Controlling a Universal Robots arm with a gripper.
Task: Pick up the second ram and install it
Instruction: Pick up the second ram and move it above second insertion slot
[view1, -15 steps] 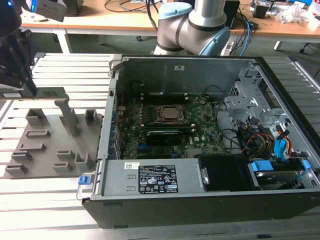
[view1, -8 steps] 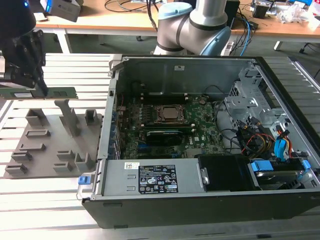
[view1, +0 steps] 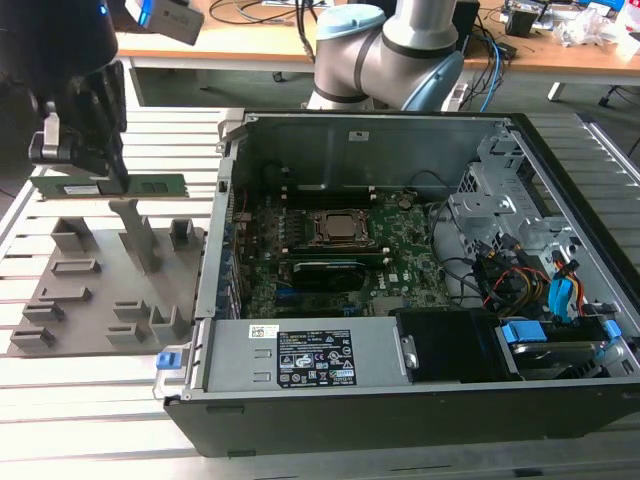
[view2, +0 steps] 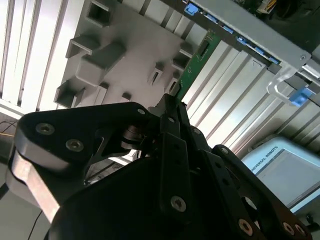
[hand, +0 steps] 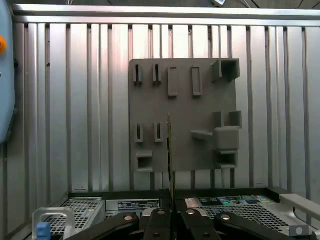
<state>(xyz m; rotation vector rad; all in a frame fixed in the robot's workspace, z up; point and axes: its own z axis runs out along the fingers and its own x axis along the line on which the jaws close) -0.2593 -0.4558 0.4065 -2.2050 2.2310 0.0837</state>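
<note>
The second ram (view1: 135, 186) is a slim green stick held level in the air over the grey holder plate (view1: 90, 300), at the exterior view's left, outside the computer case. My black gripper (view1: 112, 172) is shut on the stick's middle. In the second wrist view the ram (view2: 197, 60) juts out past my gripper (view2: 171, 102). In the first wrist view I see the ram (hand: 170, 150) edge on, rising from my gripper (hand: 172, 216) above the plate (hand: 182, 145).
The open computer case (view1: 400, 400) lies at the exterior view's right, with the motherboard (view1: 400, 250), the CPU socket (view1: 340, 228) and cable bundles (view1: 520, 280) inside. The case wall (view1: 215, 250) stands between plate and board. Slatted metal table (view1: 80, 400) underneath.
</note>
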